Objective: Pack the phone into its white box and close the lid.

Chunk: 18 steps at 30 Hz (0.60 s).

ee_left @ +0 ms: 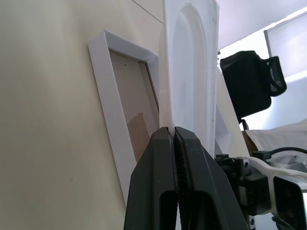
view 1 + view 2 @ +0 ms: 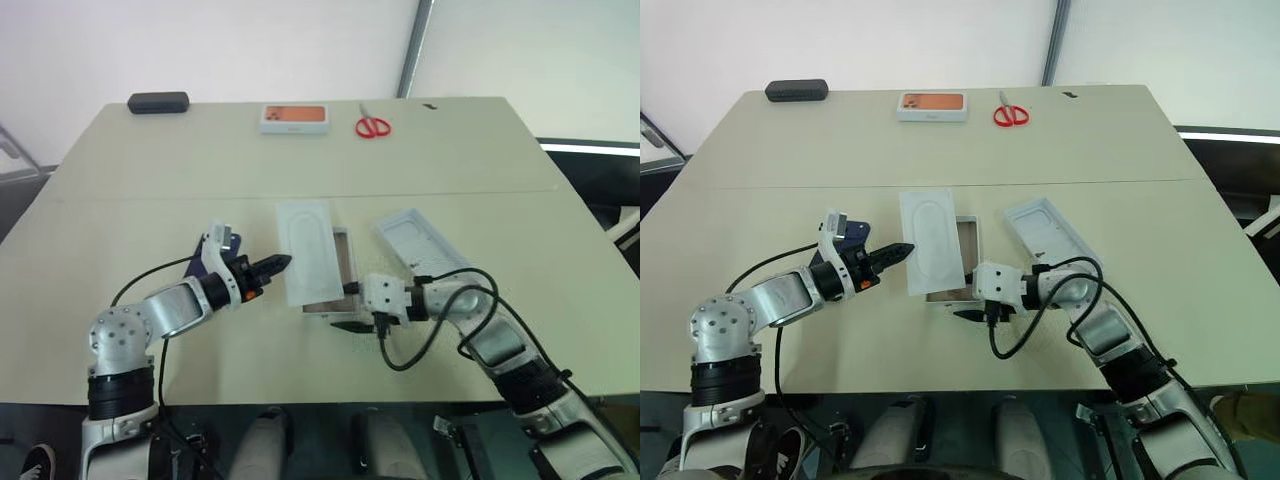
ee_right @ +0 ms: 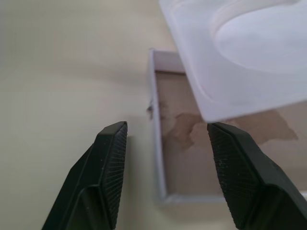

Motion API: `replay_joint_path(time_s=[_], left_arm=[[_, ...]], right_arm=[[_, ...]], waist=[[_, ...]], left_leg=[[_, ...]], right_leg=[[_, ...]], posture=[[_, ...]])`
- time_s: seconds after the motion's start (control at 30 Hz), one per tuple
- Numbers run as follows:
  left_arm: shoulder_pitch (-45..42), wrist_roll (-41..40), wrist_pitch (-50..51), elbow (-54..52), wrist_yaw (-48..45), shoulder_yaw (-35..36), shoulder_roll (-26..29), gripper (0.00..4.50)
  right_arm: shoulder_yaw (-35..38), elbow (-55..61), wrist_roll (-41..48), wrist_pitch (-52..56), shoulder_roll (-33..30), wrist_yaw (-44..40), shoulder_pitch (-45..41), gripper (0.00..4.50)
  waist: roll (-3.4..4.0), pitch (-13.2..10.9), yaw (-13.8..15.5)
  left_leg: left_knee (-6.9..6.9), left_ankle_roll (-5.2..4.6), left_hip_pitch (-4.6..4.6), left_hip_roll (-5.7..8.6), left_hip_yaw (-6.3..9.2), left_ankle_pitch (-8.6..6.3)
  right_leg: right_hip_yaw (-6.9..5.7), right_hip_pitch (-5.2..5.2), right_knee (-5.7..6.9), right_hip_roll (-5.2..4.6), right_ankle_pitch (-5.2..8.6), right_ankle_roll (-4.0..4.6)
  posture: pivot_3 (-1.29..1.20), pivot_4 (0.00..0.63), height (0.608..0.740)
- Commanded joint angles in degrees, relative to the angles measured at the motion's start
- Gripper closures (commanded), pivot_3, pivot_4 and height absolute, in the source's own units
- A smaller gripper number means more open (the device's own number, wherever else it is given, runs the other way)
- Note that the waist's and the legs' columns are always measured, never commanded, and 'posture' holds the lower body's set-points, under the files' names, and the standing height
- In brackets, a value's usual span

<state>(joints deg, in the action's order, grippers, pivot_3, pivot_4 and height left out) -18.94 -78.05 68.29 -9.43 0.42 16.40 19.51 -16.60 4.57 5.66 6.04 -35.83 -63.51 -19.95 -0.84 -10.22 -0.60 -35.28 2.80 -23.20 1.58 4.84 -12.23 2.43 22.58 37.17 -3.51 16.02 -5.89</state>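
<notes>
Lying on the tabletop (image 2: 150,180) near its front edge, the white box (image 2: 965,262) shows its tan floor, partly covered by the flat white insert (image 2: 931,243) with an oval recess, lifted above it. The left hand (image 2: 902,251) is clamped tight on that insert's edge. The right hand (image 3: 165,158) stands with its fingers well apart, straddling the box's near corner wall and gripping nothing. The lid (image 2: 1048,233) lies just beside the box, inner side up. The phone (image 2: 203,262) rests behind the left hand. Far back lie scissors (image 2: 373,126), a smaller box (image 2: 295,118) and a black case (image 2: 158,102).
</notes>
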Motion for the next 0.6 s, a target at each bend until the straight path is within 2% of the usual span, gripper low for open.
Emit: replay_joint_path(time_s=[0.03,0.2,0.43,0.53,0.6], left_arm=[[-0.79,-0.16,-0.75,-1.17,-1.02,-1.02,0.03,4.5],[-2.5,3.27,-1.33,1.83,-1.98,-4.03,-0.94,4.5],[-4.43,6.85,-1.51,3.39,-4.24,-5.67,-1.61,4.5],[-5.1,6.04,-0.35,4.29,-4.9,-5.16,-2.03,3.53],[-5.42,6.56,0.08,4.5,-4.49,-5.12,-1.82,2.56]], right_arm=[[6.6,3.16,4.83,1.54,-2.87,-0.78,0.14,1.62],[12.31,-1.85,6.67,1.32,-4.9,0.34,-0.39,1.62],[12.56,-1.62,6.54,0.89,-4.43,1.07,0.46,1.62],[12.47,-1.34,6.29,0.56,-3.94,2.0,0.86,1.56],[12.39,-1.35,6.33,0.51,-3.79,2.3,0.94,1.56]], waist=[[-0.01,0.0,-0.02],[-0.02,-0.01,-0.08],[-0.02,-0.01,-0.18],[-0.02,-0.01,-0.13],[-0.03,-0.01,-0.11]], left_leg=[[-0.01,0.0,0.0,0.01,0.0,0.0],[0.0,0.0,0.02,-0.02,-0.04,0.0],[0.0,0.0,-0.02,-0.01,-0.11,0.0],[-0.01,0.0,-0.02,-0.01,-0.1,0.0],[-0.01,0.0,-0.03,-0.01,-0.08,0.0]], right_leg=[[0.01,-0.01,0.0,-0.02,0.0,0.0],[0.0,0.0,0.01,0.05,0.0,0.01],[-0.01,0.02,0.01,0.06,0.0,0.0],[0.0,0.01,0.0,0.06,0.0,0.0],[0.0,0.02,0.0,0.04,0.0,0.0]], posture=[[0.0,0.15,0.74],[0.0,0.15,0.74],[0.0,0.15,0.74],[0.0,0.15,0.74],[0.0,0.15,0.74]])
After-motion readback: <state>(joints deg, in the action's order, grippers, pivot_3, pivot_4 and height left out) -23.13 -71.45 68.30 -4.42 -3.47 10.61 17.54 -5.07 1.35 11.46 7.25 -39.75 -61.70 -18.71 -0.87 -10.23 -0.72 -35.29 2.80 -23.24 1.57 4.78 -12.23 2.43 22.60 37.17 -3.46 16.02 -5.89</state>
